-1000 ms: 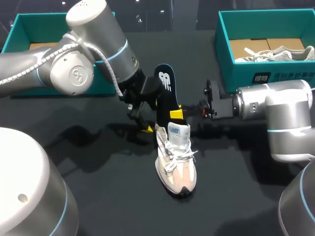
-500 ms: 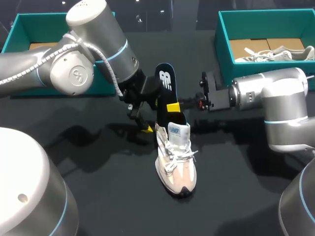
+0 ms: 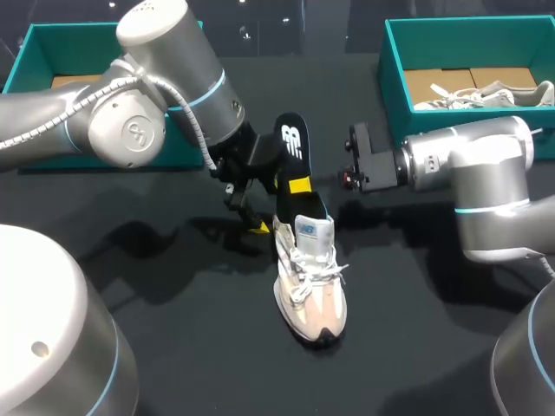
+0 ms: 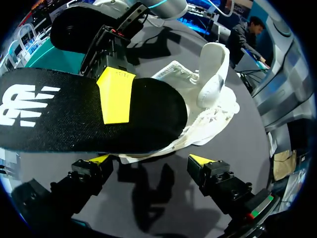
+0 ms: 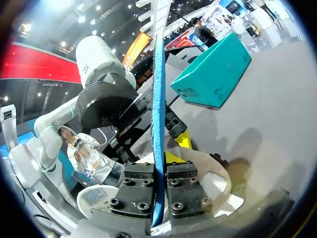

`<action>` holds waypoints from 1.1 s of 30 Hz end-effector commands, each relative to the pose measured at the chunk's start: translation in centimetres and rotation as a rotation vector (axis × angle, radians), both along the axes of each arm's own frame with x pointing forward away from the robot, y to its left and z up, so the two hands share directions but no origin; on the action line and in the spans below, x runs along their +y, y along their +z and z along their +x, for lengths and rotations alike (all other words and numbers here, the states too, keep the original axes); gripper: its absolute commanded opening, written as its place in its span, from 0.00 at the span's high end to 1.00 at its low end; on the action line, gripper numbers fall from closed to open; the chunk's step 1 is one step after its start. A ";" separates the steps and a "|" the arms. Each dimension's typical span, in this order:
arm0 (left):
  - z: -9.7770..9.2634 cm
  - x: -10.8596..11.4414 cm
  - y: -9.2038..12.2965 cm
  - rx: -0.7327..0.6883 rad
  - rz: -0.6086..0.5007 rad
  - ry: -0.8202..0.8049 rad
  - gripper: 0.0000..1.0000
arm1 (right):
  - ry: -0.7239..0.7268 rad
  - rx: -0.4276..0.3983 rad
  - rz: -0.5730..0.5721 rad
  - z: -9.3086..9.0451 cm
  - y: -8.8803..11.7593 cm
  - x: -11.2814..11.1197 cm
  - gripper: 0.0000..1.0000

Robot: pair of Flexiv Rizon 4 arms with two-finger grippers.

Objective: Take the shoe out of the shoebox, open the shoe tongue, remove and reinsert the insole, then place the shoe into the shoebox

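Observation:
A pale pink and white shoe [image 3: 308, 282] stands on the black table, toe toward me. Its black insole [image 3: 292, 149] with a white logo sticks up out of the heel opening. My right gripper [image 3: 299, 185] is shut on the insole's middle; in the right wrist view the blue-edged insole [image 5: 158, 114] runs between the pressed fingers of that gripper [image 5: 159, 173]. My left gripper [image 3: 267, 204] stands open just behind the heel. In the left wrist view the insole [image 4: 64, 116] and the shoe [image 4: 210, 94] lie ahead of the left gripper [image 4: 148, 159], which holds nothing.
A teal shoebox [image 3: 468, 130] at the back right holds another pale shoe [image 3: 486, 94]. A second teal shoebox [image 3: 30, 52] stands at the back left, behind my left arm. The black table in front of the shoe is bare.
My right gripper slid left along the insole and its fingers closed onto it. The left arm and the shoe stayed where they were.

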State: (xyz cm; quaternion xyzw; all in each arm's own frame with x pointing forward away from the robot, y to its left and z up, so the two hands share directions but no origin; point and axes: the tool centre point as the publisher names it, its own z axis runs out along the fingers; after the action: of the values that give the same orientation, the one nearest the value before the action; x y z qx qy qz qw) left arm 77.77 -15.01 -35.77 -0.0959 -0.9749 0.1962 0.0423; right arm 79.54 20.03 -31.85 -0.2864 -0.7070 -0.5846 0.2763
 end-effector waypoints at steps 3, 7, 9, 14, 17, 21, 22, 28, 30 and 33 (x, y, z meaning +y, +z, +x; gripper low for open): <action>-0.1 0.1 0.1 -0.001 0.001 -0.001 0.00 | -0.026 0.053 0.022 -1.3 -1.9 -0.7 1.00; -0.1 0.1 0.1 -0.001 0.001 -0.001 0.00 | -0.035 0.081 0.044 -2.3 -2.8 -1.1 1.00; -0.1 0.1 0.1 -0.001 0.001 -0.001 0.00 | -0.039 0.090 0.048 -2.6 -3.2 -1.3 1.00; -0.1 0.1 0.1 -0.001 0.001 -0.001 0.00 | -0.038 0.125 0.059 -4.2 -4.4 -1.3 1.00; -0.1 0.1 0.1 -0.001 0.001 -0.001 0.00 | -0.030 0.129 0.060 -4.9 -4.5 -1.0 1.00; -0.1 0.1 0.1 -0.001 0.001 -0.001 0.00 | -0.023 0.105 0.045 -5.4 -3.9 -0.7 1.00; -0.1 0.1 0.1 -0.001 0.001 -0.001 0.00 | -0.023 0.098 0.043 -5.4 -3.7 -0.7 1.00; -0.1 0.1 0.1 -0.001 0.001 -0.001 0.00 | -0.014 0.020 0.042 -4.6 -1.5 -0.5 0.69; -0.1 0.1 0.1 -0.001 0.001 -0.001 0.00 | -0.007 -0.004 0.039 -4.2 -0.8 -0.5 0.69; -0.1 0.1 0.1 -0.001 0.001 -0.001 0.00 | -0.001 -0.019 0.033 -3.7 -0.4 -0.6 0.69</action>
State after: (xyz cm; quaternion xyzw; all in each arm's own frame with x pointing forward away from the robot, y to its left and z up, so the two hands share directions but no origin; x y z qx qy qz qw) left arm 77.77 -15.01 -35.76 -0.0959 -0.9749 0.1962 0.0423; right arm 75.54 19.71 -32.86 -0.2766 -0.6951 -0.6045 0.2737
